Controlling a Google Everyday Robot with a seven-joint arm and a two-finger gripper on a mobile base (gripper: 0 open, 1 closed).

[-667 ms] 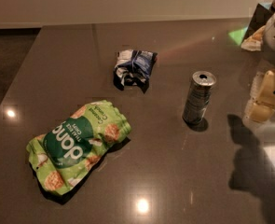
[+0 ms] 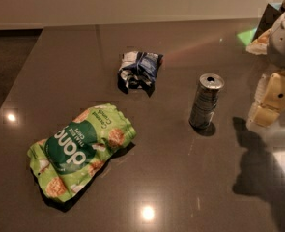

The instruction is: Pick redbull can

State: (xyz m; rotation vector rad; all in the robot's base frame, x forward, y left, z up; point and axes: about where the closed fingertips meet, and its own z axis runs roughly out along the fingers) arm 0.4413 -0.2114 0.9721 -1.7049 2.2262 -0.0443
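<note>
The redbull can (image 2: 206,101) stands upright on the dark grey table (image 2: 180,178), right of centre; its silver top with the pull-tab hole faces up. My gripper (image 2: 270,100) is at the right edge of the view, to the right of the can and apart from it, its cream-coloured fingers (image 2: 275,93) pointing down above the table. Nothing is between the fingers.
A crumpled blue-white wrapper (image 2: 140,70) lies behind and left of the can. A green snack bag (image 2: 79,149) lies at the front left. Some objects (image 2: 265,30) sit at the far right back. The table's left edge runs diagonally at the left.
The view and objects look the same; my gripper stays at the right edge with little visible movement.
</note>
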